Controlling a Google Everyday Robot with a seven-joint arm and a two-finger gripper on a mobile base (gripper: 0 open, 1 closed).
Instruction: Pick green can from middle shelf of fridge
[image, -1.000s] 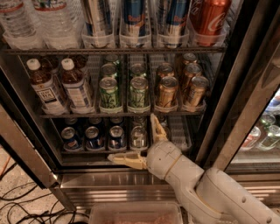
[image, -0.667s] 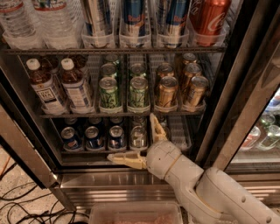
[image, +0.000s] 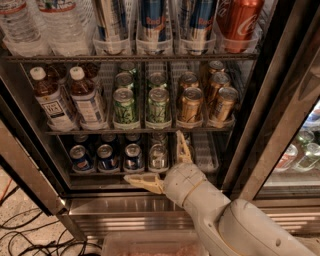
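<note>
The fridge (image: 280, 115) stands open in front of me. Its middle shelf (image: 140, 131) holds two lanes of green cans; the front ones are the left green can (image: 124, 106) and the right green can (image: 158, 106). Gold-bronze cans (image: 190, 105) fill the two lanes to their right. My gripper (image: 160, 162) is open and empty, below the middle shelf rail, in front of the bottom shelf. One finger (image: 182, 147) points up toward the rail under the gold cans; the other finger (image: 142, 182) points left.
Two brown bottles (image: 55, 102) with white caps stand left of the green cans. The top shelf holds tall blue-silver cans (image: 152, 22), a red can (image: 240, 20) and water bottles. Blue cans (image: 107, 157) sit on the bottom shelf. Cables (image: 30, 240) lie on the floor at left.
</note>
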